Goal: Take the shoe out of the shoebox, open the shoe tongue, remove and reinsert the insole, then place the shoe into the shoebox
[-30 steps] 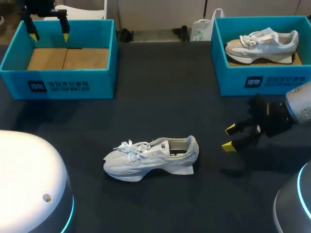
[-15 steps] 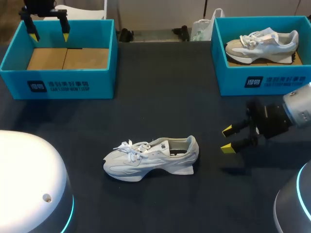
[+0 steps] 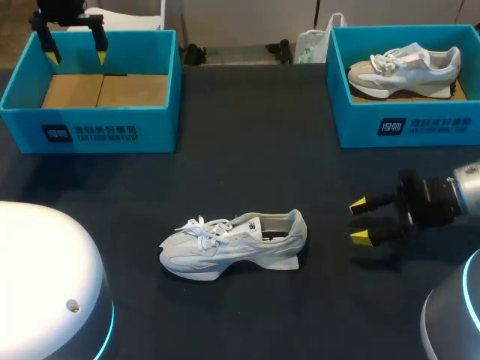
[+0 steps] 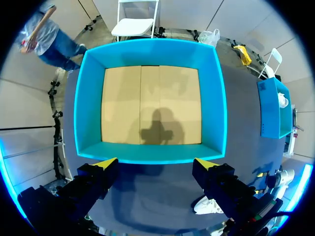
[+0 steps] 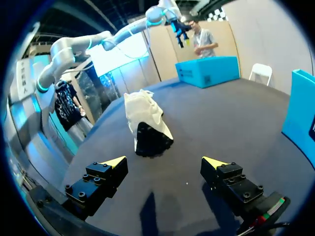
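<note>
Head view: pale, chunky-soled laced shoe [image 3: 232, 244] sits upright on the dark table [image 3: 247, 150], apart from the teal, cardboard-floored shoebox [image 3: 90, 135]. Right gripper [image 3: 359, 220] spread near its heel; left gripper [image 3: 75, 56] spread above the shoebox.

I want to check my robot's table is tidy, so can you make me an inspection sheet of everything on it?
Surface: dark table, no spills seen.
Job's things: white shoe stands on its sole mid-table; left shoebox is empty.
Clutter: right shoebox holds a second shoe.
Grippers: left gripper open above the left shoebox; right gripper open, beside the white shoe's heel, not touching.
Cables: nothing seen.
Surroundings: white plastic bag and white chair beyond the table, people nearby.
</note>
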Robot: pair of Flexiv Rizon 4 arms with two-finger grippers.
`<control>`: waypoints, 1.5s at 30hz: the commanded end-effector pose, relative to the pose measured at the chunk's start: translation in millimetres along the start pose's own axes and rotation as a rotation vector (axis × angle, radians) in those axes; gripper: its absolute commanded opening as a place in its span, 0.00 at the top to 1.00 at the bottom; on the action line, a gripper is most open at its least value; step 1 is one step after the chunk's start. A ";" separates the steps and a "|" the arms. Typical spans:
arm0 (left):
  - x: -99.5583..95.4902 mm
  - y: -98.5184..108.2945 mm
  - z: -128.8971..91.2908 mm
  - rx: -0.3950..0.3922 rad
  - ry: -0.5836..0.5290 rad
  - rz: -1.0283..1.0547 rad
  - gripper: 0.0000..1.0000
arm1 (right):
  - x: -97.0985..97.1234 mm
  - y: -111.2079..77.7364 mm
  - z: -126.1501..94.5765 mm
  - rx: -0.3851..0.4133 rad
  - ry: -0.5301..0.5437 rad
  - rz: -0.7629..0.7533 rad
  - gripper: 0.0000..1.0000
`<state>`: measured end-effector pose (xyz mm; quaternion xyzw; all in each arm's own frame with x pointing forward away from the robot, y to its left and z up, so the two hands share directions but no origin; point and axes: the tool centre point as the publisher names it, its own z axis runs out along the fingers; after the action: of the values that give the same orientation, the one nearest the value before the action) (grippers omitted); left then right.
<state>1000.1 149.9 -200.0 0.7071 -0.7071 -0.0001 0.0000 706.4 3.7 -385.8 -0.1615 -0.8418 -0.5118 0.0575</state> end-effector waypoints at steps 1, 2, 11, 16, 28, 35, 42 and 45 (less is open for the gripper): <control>0.0 0.1 0.0 0.000 0.000 0.000 0.00 | 16.4 -4.9 -0.7 -0.034 -0.057 -0.010 0.00; 0.0 0.1 0.0 0.000 0.000 0.000 0.00 | 16.4 -4.9 -0.7 -0.034 -0.057 -0.010 0.00; 0.0 0.1 0.0 0.000 0.000 0.000 0.00 | 16.4 -4.9 -0.7 -0.034 -0.057 -0.010 0.00; 0.0 0.1 0.0 0.000 0.000 0.000 0.00 | 16.6 -5.8 0.4 -0.037 -0.054 -0.022 0.00; 0.0 0.1 0.0 0.000 0.000 0.000 0.00 | 21.7 -11.0 7.4 -0.078 -0.064 -0.104 0.00; 0.0 0.1 0.0 0.000 0.000 0.000 0.00 | 19.1 -13.8 12.5 -0.089 -0.072 -0.126 0.00; 0.0 0.1 0.0 0.000 0.000 0.000 0.00 | 22.8 -15.7 15.0 -0.132 -0.079 -0.173 0.00; 0.0 0.1 0.0 0.000 0.000 0.000 0.00 | 23.0 -13.3 16.0 -0.142 -0.085 -0.173 0.00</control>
<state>1000.1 150.0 -200.0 0.7071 -0.7071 -0.0001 0.0000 684.0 15.2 -397.3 -0.1113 -0.8166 -0.5656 -0.0301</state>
